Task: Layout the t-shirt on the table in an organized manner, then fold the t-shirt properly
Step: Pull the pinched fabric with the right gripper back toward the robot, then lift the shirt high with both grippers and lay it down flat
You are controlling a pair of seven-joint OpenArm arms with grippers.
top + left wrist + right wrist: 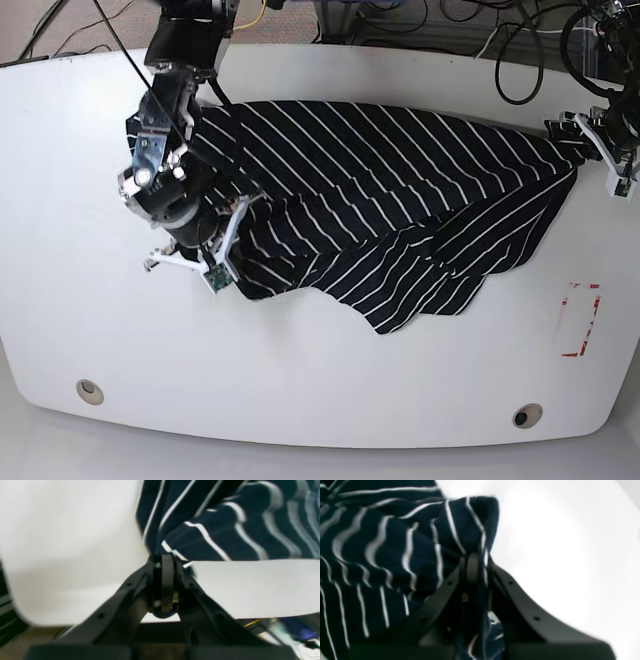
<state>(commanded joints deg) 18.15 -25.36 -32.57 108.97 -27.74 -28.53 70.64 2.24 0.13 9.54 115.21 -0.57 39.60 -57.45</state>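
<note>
We hold the t-shirt [400,200] stretched long across the worktop [300,370], our left gripper [165,562] and right gripper [476,562] both clamped on opposite ends.

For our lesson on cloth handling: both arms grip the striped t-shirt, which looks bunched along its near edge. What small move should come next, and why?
Probably draw the two ends slightly apart. The left end effector and right end effector each pinch an end of the t-shirt, yet its near edge sags in folds on the table; gentle tension should flatten it.
</note>
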